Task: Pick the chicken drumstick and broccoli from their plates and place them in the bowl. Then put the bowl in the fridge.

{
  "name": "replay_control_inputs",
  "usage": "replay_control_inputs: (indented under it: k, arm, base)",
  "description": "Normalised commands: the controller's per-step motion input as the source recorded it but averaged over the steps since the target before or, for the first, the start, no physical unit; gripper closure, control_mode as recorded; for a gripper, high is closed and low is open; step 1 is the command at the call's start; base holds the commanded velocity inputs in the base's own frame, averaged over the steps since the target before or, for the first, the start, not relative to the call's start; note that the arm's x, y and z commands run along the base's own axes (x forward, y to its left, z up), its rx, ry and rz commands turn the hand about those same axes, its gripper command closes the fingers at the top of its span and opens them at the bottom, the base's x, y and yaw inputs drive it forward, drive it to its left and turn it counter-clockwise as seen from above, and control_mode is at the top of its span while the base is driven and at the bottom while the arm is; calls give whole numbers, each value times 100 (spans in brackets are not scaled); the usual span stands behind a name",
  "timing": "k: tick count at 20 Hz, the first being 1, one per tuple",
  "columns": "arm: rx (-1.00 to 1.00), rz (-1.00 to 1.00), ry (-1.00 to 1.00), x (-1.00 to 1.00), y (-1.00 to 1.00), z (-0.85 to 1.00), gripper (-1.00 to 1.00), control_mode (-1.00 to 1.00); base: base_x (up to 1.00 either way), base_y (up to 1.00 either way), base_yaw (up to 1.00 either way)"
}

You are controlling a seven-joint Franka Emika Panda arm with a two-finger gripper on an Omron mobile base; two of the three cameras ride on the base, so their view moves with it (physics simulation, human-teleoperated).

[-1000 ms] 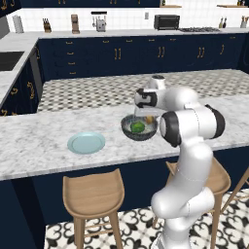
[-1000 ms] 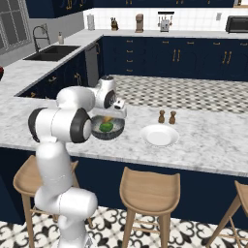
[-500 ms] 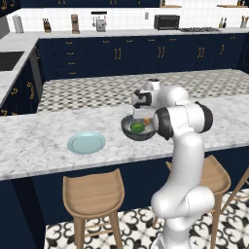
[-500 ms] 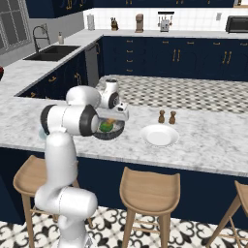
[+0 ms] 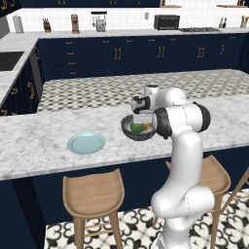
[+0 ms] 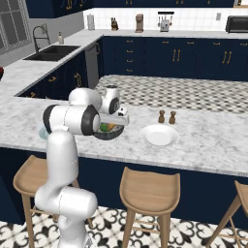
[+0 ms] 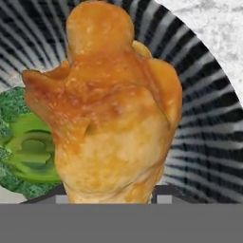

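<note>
The chicken drumstick [image 7: 111, 109] was down inside the bowl [image 5: 139, 132] on the marble counter [image 5: 39, 141], clamped between the gripper [image 7: 111, 197] jaws. The broccoli [image 7: 26, 152] lay inside the bowl, left of the drumstick in the hand view.

glossy white arm [image 5: 182, 146] (rounded), dark joints

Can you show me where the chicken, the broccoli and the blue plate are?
chicken drumstick [image 7: 111, 114]: hand view, its meaty middle.
broccoli [image 7: 23, 152]: hand view, green cut stem side.
blue plate [image 5: 86, 143]: left base view, its flat centre.
</note>
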Motion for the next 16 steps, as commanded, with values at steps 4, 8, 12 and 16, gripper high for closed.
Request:
replay_control_inputs:
  k: [4, 8, 12, 16]
  arm:
    - [-2, 0, 0, 0, 0, -23, -100, -100]
    - [0, 0, 0, 0, 0, -1, -100, -100]
    - [0, 0, -2, -5, 7, 15, -100, -100]
    - [0, 0, -8, -36, 23, 52, -100, -100]
  base:
    - [0, 0, 0]
    - [0, 0, 0]
    - [0, 0, 0]
    - [0, 0, 0]
